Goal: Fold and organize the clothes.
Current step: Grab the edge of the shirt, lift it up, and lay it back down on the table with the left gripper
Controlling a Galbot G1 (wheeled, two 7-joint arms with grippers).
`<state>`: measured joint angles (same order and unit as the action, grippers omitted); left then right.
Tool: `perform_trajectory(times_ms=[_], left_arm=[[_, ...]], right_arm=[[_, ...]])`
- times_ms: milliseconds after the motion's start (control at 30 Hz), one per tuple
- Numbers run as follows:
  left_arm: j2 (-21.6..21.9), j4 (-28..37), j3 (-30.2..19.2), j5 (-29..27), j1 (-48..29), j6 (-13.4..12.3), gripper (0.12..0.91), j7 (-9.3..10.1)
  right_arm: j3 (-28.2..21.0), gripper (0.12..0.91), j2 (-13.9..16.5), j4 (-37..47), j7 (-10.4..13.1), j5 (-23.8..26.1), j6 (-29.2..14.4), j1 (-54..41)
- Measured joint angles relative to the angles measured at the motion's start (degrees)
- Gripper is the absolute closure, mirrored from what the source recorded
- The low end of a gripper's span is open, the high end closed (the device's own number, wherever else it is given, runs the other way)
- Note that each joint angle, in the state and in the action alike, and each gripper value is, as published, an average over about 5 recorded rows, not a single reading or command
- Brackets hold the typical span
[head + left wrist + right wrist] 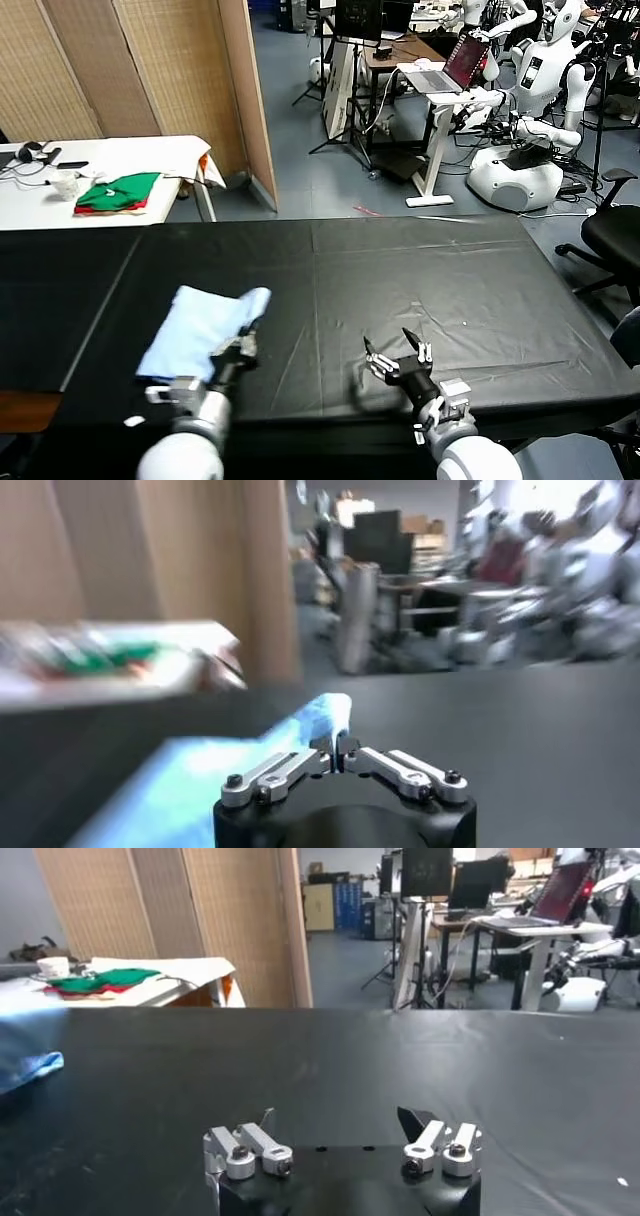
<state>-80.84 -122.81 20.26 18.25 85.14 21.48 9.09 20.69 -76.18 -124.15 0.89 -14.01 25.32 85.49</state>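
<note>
The clothes, a pale light-blue T-shirt (200, 325), lie bunched in a rough rectangle on the left part of the black table (450, 280). My left gripper (245, 343) is at the shirt's near right edge. In the left wrist view that gripper (335, 748) has its jaws pressed together, and the blue fabric (200, 770) runs right up to their tips. My right gripper (398, 352) hovers low over bare black tabletop, well to the right of the shirt. It stands open (340, 1118) with nothing between its fingers. The shirt's edge (25, 1063) shows far off in the right wrist view.
A white side table (130, 155) behind on the left carries folded green and red garments (118, 192) and a cup (65, 185). A woven screen (150, 70) stands behind it. An office chair (615, 235) sits past the black table's right end.
</note>
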Motion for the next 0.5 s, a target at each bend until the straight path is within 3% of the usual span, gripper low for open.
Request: perform_trajectory(times_ms=[233,333,500], left_arm=[[-5.0,4.5,-4.2,-1.0,-1.9,-0.6,0.855,-1.74],[-5.1,5.0,-4.7,-1.1,-2.1,-1.1,0.733,-3.58],[-3.9,3.9,-4.3,0.2,-1.8,-1.6,0.377,-5.58]], right_arm=[[-1.0,0.118,0.8,-0.4,0.2,-5.8,2.5,-1.0],[-1.7,0.118,1.4,0.1,0.5,-8.8,3.6,-1.8],[-4.0,0.118,1.8,1.9,0.6,-11.9,4.5,-3.9]])
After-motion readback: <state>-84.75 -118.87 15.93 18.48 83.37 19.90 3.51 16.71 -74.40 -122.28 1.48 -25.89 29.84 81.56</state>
